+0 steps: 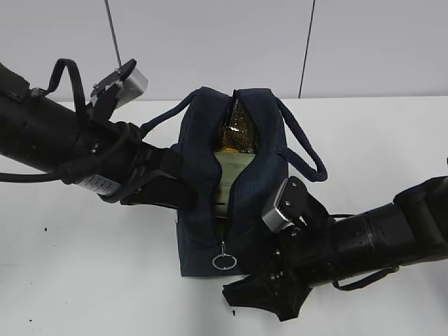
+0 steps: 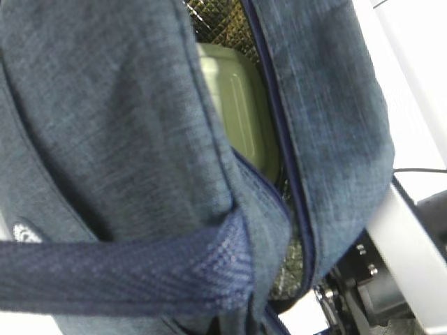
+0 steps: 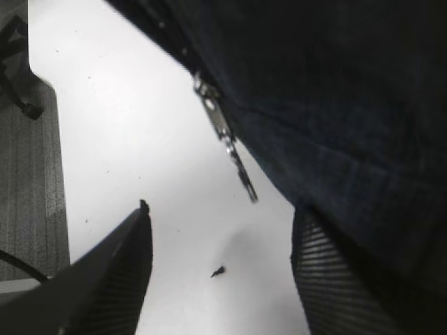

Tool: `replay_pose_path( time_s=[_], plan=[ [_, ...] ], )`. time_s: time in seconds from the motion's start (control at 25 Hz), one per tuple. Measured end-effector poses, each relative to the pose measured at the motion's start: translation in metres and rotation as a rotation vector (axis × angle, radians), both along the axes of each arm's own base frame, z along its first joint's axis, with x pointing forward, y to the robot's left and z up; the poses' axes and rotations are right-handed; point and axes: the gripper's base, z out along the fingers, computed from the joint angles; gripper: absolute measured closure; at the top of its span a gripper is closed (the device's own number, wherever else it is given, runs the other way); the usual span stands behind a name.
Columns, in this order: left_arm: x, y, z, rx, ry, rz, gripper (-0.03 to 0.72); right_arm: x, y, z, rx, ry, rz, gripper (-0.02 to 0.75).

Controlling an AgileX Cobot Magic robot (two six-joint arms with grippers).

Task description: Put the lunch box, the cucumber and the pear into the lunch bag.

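Exterior view: the lunch bag (image 1: 203, 175), dark navy, is seen standing on the white table (image 1: 84, 273) at centre, zipper parted along the top w/ the metal ring pull (image 1: 224, 262) hanging low on its near end. Through the gap the sage-green lid of the lunch box (image 1: 227, 171) is shown inside the bag, and beyond it, toward the far end, a yellow-orange item that appears to be the pear (image 1: 234, 140) against silver foil lining. The cucumber can't be made out. The left gripper (image 1: 175, 185) is pressed against the bag's left side; whether its fingers are spread or closed can't be told here. The right gripper (image 1: 269, 297) is held low at the bag's near right corner, just beside the fabric. Left wrist view: the bag's left wall (image 2: 105, 118) fills the frame, a loop handle (image 2: 126, 276) is stretched across the lower part, and the lunch box (image 2: 241, 105) is seen through the open zipper, resting inside; the gripper's own fingers aren't shown, so its state can't be told. Right wrist view: the right gripper (image 3: 220, 269) is shown w/ fingers spread apart over bare table, nothing between them; the right finger (image 3: 328, 272) is right against the bag's dark fabric, and the zipper pull (image 3: 223, 136) hangs above the gap.
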Motion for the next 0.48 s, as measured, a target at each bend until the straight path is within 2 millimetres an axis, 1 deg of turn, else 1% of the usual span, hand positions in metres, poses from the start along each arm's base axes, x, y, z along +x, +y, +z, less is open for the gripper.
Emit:
replay_pose_path(
  time_s=[0.16, 0.48],
  plan=[
    [0.0, 0.0, 0.0, 0.0, 0.0, 0.0, 0.701, 0.0051, 0.0019, 0.0031, 0.009, -0.018, 0.001, 0.247],
    [-0.0001, 0.0, 0.0, 0.0, 0.0, -0.001, 0.701, 0.0044, 0.0043, 0.0049, 0.046, -0.014, 0.021, 0.247]
  ],
)
